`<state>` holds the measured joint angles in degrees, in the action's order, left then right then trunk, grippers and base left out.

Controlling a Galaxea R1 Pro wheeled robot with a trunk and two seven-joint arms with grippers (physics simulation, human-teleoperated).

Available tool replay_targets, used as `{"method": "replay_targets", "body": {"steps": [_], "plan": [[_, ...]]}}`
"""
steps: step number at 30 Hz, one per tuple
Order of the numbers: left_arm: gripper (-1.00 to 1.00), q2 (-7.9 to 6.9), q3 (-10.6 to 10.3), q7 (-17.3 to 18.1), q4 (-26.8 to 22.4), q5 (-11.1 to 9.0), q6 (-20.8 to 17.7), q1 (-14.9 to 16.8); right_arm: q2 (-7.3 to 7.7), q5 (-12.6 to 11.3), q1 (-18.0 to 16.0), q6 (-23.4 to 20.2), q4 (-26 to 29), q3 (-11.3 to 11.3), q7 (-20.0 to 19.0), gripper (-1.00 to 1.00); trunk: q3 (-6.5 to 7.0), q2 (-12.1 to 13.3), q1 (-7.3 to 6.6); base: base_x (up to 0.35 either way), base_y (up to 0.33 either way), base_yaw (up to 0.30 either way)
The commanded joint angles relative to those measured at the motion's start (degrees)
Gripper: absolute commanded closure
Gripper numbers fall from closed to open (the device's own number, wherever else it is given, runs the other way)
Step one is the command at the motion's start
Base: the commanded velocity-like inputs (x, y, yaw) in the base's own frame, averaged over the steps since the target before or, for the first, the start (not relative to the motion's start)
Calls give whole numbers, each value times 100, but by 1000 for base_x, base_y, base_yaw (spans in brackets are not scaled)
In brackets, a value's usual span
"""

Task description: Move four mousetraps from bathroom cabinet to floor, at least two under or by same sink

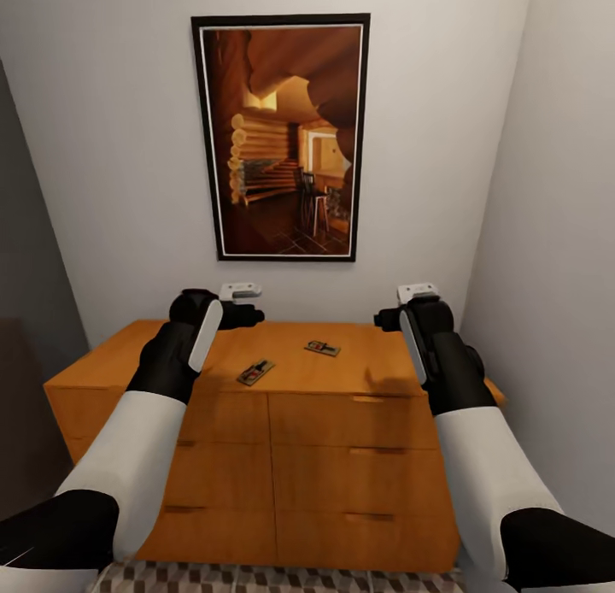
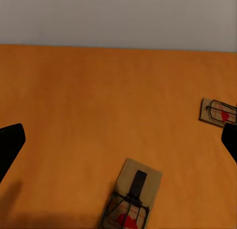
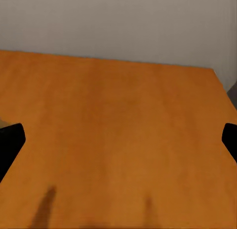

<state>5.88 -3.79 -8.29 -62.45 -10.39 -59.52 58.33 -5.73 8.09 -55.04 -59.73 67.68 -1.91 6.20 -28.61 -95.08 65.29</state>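
Black and empty, the left gripper hangs with its fingers spread wide over the orange-brown wooden cabinet; the right gripper hangs open the same way over bare wood. Just below the left one lies a small flat mousetrap with wire spring and red bait pad, a second mousetrap lying well apart toward the middle. Each looks light, stiff and thin, so pinching across the long board edges seems safest, clear of the wire. Behind hangs a dark-framed log-cabin picture; nothing blocks the reach.
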Motion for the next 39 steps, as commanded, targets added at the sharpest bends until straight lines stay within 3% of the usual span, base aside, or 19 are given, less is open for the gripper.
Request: {"method": "replay_targets", "body": {"steps": [1, 15, 27, 39], "plan": [[-100, 3, -4, -58, 11, -60, -18, 4, 0, 23, 16, -27, 36, -7, 36, -100, -7, -3, 2, 286, 0, 0], [-100, 11, 17, -59, 73, -60, -21, 3, 25, 15, 40, -27, 483, -32, 115, -100, -7, -3, 2, 312, 0, 0], [-100, 10, 19, -59, 69, -60, -24, 3, 28, 2, 43, -27, 423, -80, 101, -100, -7, -3, 2, 319, 0, 0], [-100, 10, 19, -59, 67, -58, -23, 3, 5, 30, 45, -27, 466, -363, 105, -100, -7, -3, 2, 128, 0, 2]]}}
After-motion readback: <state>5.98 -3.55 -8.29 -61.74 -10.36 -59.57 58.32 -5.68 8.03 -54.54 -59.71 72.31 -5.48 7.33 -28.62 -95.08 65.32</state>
